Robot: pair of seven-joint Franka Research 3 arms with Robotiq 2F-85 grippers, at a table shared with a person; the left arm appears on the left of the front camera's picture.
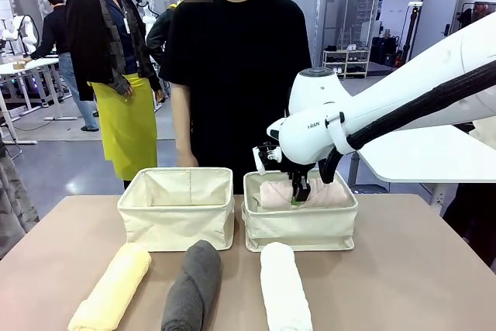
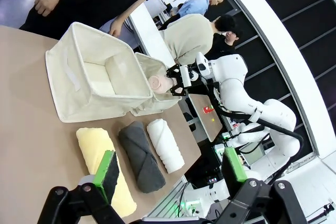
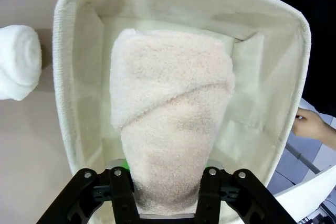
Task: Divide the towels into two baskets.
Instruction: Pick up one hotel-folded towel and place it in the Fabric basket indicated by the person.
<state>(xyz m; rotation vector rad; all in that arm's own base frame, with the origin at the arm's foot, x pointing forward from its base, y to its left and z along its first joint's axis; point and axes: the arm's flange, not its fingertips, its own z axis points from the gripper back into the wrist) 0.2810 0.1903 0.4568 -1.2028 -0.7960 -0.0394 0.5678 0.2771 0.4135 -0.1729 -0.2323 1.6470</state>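
Note:
A pale pink towel (image 1: pixel 325 194) (image 3: pixel 170 108) lies inside the right basket (image 1: pixel 302 226) (image 3: pixel 60 77). My right gripper (image 1: pixel 300 190) (image 3: pixel 167 192) reaches down into that basket, its fingers pressed against both sides of the pink roll's near end. The left basket (image 1: pixel 177 222) (image 2: pixel 79 85) holds nothing. On the table in front of the baskets lie three rolls side by side: a yellow towel (image 1: pixel 115 288) (image 2: pixel 100 153), a dark grey towel (image 1: pixel 194 284) (image 2: pixel 140 153) and a white towel (image 1: pixel 283 288) (image 2: pixel 165 144). My left gripper (image 2: pixel 170 169) hovers open above the table's near side, holding nothing.
A person in black stands close behind the baskets at the table's far edge, with a hand (image 3: pixel 310 124) near the right basket's outer side. A white side table (image 1: pixel 434 156) stands at the right. Bare tabletop surrounds the three rolls.

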